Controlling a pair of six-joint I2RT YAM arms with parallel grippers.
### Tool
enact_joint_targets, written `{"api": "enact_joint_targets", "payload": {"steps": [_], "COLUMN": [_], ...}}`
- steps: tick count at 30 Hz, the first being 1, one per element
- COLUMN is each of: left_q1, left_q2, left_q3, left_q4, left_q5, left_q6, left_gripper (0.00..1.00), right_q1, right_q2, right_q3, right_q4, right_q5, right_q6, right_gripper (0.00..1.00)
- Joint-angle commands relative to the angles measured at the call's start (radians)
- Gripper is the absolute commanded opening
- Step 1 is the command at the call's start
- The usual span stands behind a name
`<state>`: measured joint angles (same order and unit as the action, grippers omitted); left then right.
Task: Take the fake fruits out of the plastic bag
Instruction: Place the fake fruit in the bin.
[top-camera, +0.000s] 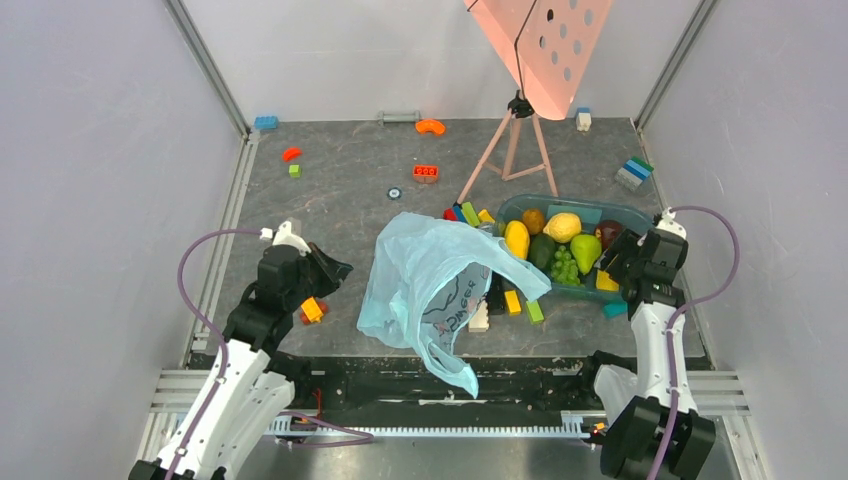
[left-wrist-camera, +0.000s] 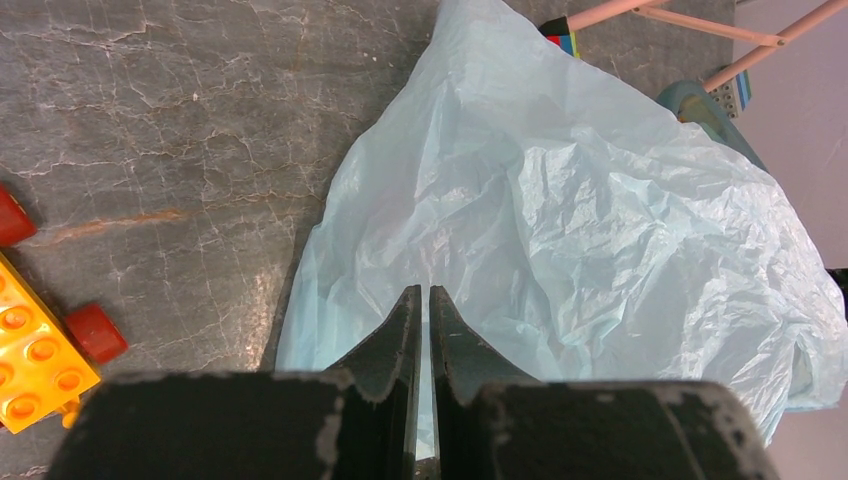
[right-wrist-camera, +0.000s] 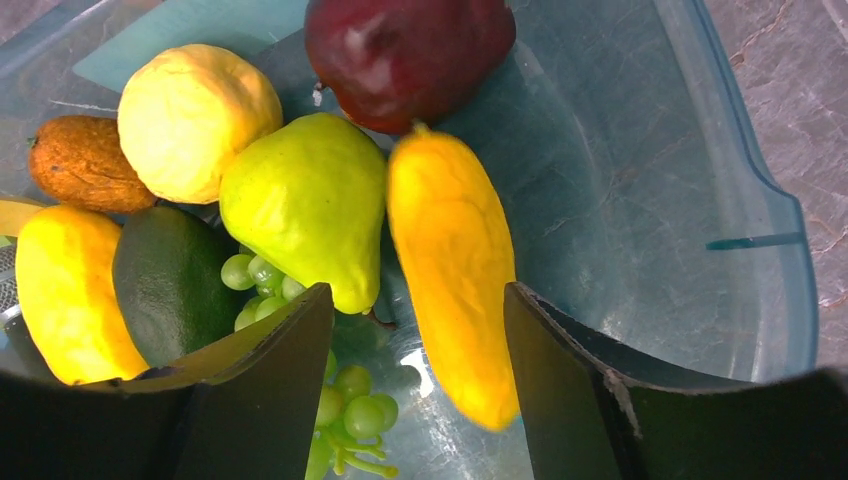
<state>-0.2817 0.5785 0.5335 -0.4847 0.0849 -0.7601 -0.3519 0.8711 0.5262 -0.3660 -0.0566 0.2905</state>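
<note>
The plastic bag (top-camera: 430, 275) lies crumpled at mid-table, its near end reaching over the front edge. Grey tabletop (top-camera: 340, 200) shows between it and the left gripper (left-wrist-camera: 421, 292), which is pressed together on nothing. Only the right wrist view shows the teal tub's (right-wrist-camera: 640, 200) contents closely: lemon (right-wrist-camera: 198, 120), pear (right-wrist-camera: 305, 200), maroon fruit (right-wrist-camera: 410, 55), grapes (right-wrist-camera: 355, 395). An orange-yellow fruit (right-wrist-camera: 450, 260) is seen between the spread fingers of the right gripper (right-wrist-camera: 418, 295).

plastic bag (top-camera: 440, 285): light blue, dark printed lettering. worktop (top-camera: 340, 210): dark grey, pale marbled veins. tub (right-wrist-camera: 640, 200): see-through teal.

In the tub:
- lemon (right-wrist-camera: 198, 120): yellow
- pear (right-wrist-camera: 305, 205): lime green
- plum-like fruit (right-wrist-camera: 410, 55): dark maroon
- grapes (right-wrist-camera: 350, 395): pale green
- avocado (right-wrist-camera: 170, 280): dark green
- long fruit (right-wrist-camera: 450, 280): orange-yellow

brick (left-wrist-camera: 35, 360), well left of the tub: orange, studded. panel (top-camera: 510, 40), behind the tub: salmon pink, round holes.
</note>
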Motion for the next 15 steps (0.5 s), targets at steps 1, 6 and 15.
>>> {"api": "enact_joint_targets", "payload": {"steps": [1, 6, 15], "left_q1": [0.004, 0.004, 0.004], "left_q2": [-0.019, -0.034, 0.003], "left_q3": [0.009, 0.029, 0.06], "left_q4": [-0.012, -0.044, -0.044], "left_q5": [0.011, 0.0, 0.044], "left_q6": [0.043, 0.063, 0.113], "left_gripper": [0.12, 0.16, 0.27], "right_q1": [-0.007, -0.007, -0.007], "right_q2": [-0.049, -0.107, -0.185], "right_q3": [0.004, 0.047, 0.14], "right_q4": [0.037, 0.024, 0.002], "right_q5": [-0.027, -0.027, -0.15], "right_q6": [-0.014, -0.011, -0.083], "right_gripper": [0.68, 0.76, 0.83]}}
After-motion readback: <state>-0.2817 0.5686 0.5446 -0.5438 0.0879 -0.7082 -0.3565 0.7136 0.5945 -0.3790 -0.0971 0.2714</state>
